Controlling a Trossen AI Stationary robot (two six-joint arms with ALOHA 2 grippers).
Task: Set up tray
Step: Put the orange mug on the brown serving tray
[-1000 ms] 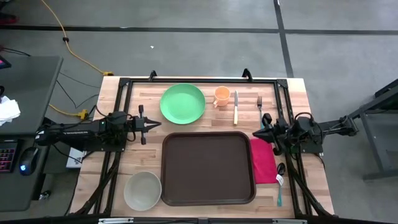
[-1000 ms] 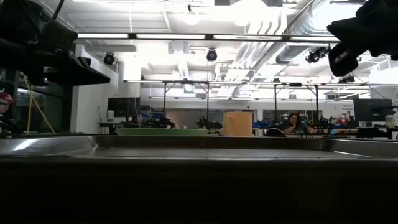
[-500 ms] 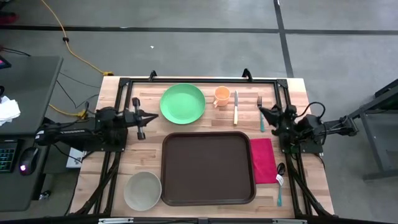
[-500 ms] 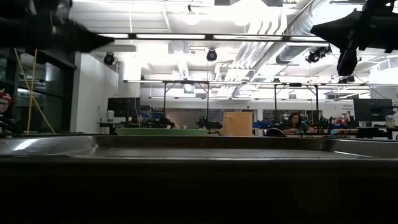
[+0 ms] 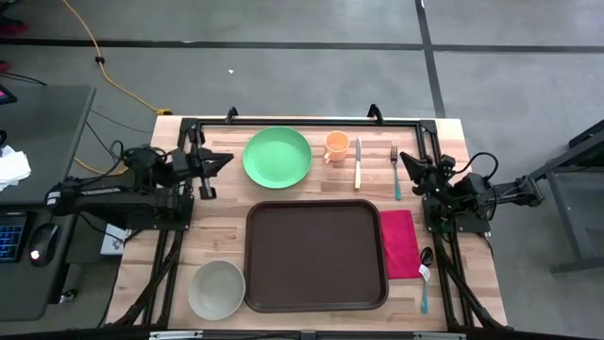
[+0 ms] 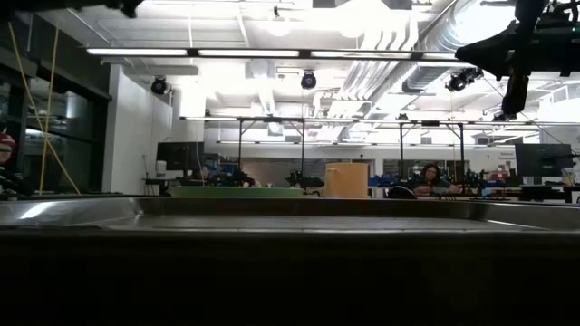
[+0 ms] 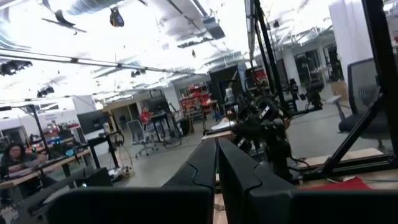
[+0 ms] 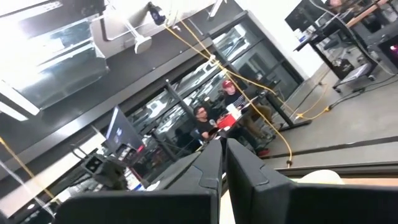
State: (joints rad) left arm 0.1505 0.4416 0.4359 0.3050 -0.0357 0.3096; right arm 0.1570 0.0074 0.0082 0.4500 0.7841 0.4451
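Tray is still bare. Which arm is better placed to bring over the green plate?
Left, probably. The left gripper, shut, sits just beside the green plate; the right gripper is past the cup, knife and fork.

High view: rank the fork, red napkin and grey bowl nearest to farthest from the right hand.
From the right hand, at the table's right edge:
1. Silver fork with a teal handle, just beside the hand, at the far side of the table.
2. Red cloth napkin, right of the dark brown rectangular plastic tray.
3. Round grey bowl, at the near left corner.
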